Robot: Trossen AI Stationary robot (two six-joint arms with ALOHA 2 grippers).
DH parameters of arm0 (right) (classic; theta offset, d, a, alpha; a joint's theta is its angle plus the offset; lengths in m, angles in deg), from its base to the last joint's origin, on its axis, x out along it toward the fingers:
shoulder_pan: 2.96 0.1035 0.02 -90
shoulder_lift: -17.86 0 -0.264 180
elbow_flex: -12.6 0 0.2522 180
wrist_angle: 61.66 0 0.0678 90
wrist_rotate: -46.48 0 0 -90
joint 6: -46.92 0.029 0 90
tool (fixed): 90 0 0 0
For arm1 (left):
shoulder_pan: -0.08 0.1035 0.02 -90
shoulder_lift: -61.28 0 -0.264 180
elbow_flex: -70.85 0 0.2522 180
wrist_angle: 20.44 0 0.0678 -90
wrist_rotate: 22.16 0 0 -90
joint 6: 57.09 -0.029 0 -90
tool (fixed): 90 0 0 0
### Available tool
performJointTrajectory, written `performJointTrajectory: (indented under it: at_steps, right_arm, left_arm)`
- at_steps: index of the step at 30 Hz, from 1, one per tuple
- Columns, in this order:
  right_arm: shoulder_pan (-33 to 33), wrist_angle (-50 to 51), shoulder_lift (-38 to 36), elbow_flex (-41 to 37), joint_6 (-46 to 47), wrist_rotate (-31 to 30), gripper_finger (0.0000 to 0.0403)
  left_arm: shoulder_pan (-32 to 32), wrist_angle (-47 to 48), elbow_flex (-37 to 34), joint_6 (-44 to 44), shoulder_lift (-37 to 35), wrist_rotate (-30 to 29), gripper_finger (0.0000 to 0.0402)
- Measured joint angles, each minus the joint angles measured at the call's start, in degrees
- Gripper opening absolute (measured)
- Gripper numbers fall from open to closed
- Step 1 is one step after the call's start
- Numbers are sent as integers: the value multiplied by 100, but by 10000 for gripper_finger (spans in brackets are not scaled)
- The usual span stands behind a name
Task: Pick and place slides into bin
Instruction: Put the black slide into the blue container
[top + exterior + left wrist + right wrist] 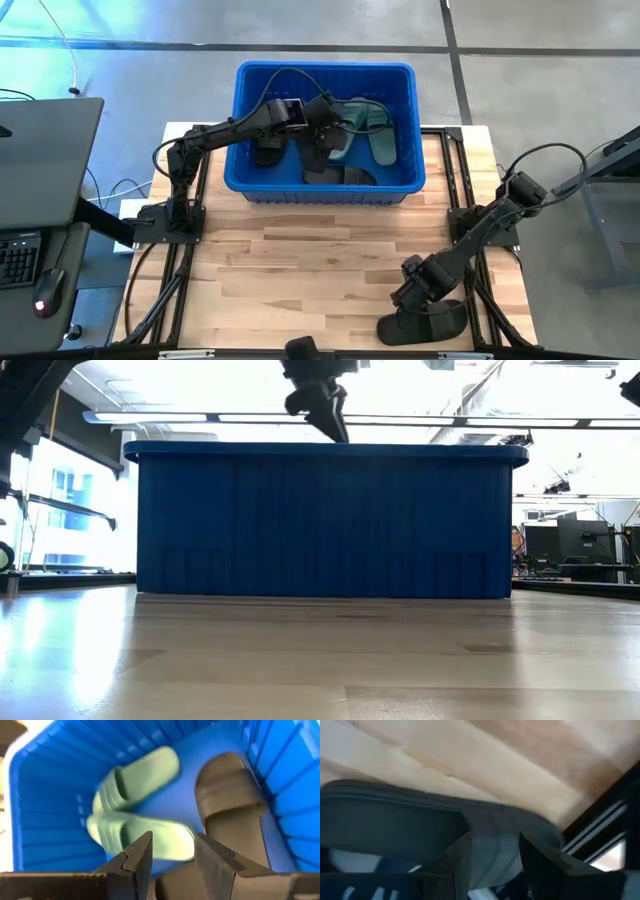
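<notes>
Wooden bench [300,270] planks are filling the high view, where we are seeing the bin [325,80] at the far edge and the left gripper [318,112] reaching over it. The right gripper [418,292] is hanging just above a black slide [425,323] near the front edge.

From the low view, we are facing the bin's wall [325,525].

Left wrist: jaws are standing narrowly apart, empty, above two green slides [140,800] and a black one [232,795].

Right wrist: jaws are straddling the black slide's strap [492,847], not clearly gripping.
</notes>
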Motion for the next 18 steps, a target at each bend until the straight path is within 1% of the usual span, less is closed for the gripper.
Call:
performJointTrajectory:
  at_steps: [4, 8, 14, 18]
  right_arm:
    - [-25, -560, 0, 0, 310, 276, 149]
    - [-19, -926, 0, 2, 639, 324, 149]
    - [36, -685, 9, 2, 854, 273, 149]
    - [143, -497, 119, 2, 1222, 530, 149]
  left_arm:
    - [2, -277, 0, -133, 0, 122, 128]
    - [4, -494, 0, -142, 0, 140, 128]
    - [4, -607, 0, -176, 0, 144, 128]
    - [4, -605, 0, -257, 0, 146, 128]
